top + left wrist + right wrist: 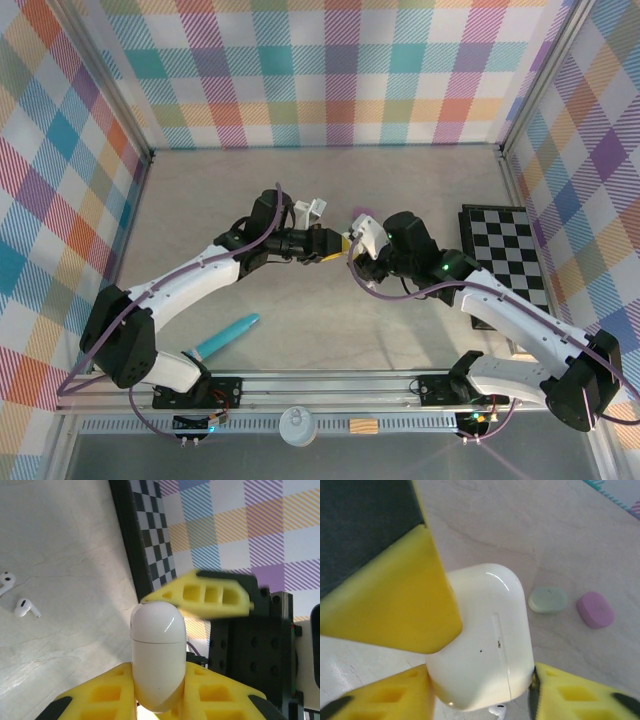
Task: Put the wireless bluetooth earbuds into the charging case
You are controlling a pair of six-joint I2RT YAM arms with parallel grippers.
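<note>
Left wrist view: left hand (159, 680) pinches the glossy, likely slippery white case (157, 640) low down. Right hand (480, 680) flanks it, grip unclear. 2 tiny earbuds (26, 609): pinch stems.

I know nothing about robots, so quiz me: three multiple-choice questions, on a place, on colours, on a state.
1. The two white earbuds lie: A on the table; B in a bowl; C on a shelf.
2. The two small cases on the table are: A red and black; B mint green and purple; C both yellow.
3. The left tool is: A shut on the white case; B wide open; C folded away.
Answers: 1 A, they rest on the pale tabletop. 2 B, the right wrist view shows those colours. 3 A, it clamps the case's sides.
</note>
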